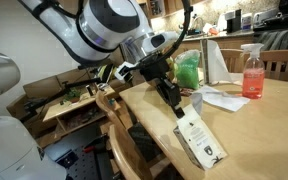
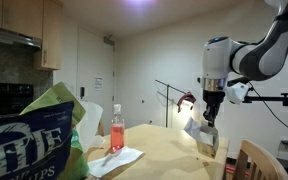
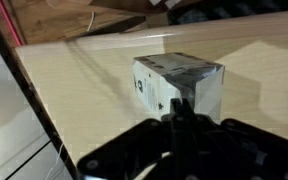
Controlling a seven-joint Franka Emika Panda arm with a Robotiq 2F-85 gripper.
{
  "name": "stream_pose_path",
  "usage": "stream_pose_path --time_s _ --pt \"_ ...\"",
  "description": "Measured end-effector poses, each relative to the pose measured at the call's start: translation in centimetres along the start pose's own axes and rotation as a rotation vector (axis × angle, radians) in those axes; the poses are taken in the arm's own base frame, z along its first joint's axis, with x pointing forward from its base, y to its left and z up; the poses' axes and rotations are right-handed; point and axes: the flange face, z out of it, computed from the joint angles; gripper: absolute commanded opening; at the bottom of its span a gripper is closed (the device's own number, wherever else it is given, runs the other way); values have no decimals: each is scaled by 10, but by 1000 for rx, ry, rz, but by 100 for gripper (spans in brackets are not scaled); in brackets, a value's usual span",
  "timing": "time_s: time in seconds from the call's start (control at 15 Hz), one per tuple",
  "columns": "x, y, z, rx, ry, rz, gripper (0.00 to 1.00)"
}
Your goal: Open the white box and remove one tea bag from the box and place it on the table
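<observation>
Smooth pale wood with a soft shine on the table [image 3: 74, 75]. Thin white card on the white box [image 3: 179, 85], not shiny, with dark print on one side. See-through pink plastic on the spray bottle [image 1: 252, 72], with a pale plastic top. Flat, dull white paper in the paper sheets [image 1: 219, 98]. Crinkly, shiny plastic on the chip bag [image 2: 29, 140]. Hard, glossy white shell on the robot arm [image 1: 109, 25]. Smooth brown wood on the chair [image 1: 119, 115], a little shiny too.
</observation>
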Motion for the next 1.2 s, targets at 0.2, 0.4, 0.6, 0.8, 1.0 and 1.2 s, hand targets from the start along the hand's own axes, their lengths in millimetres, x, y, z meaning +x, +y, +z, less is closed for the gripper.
stream_pose_path --time_s 0.2,0.4,0.6,0.8,1.0,1.2 --pt "3 -7 7 -83 -37 -11 0" --pt "7 -26 18 -117 -71 -51 0" --pt "15 -50 33 -128 -100 -103 0" --pt "24 -71 46 -133 -108 -144 0" --pt "33 -89 53 -135 -105 -173 0" --pt "39 -104 58 -137 -97 -198 0"
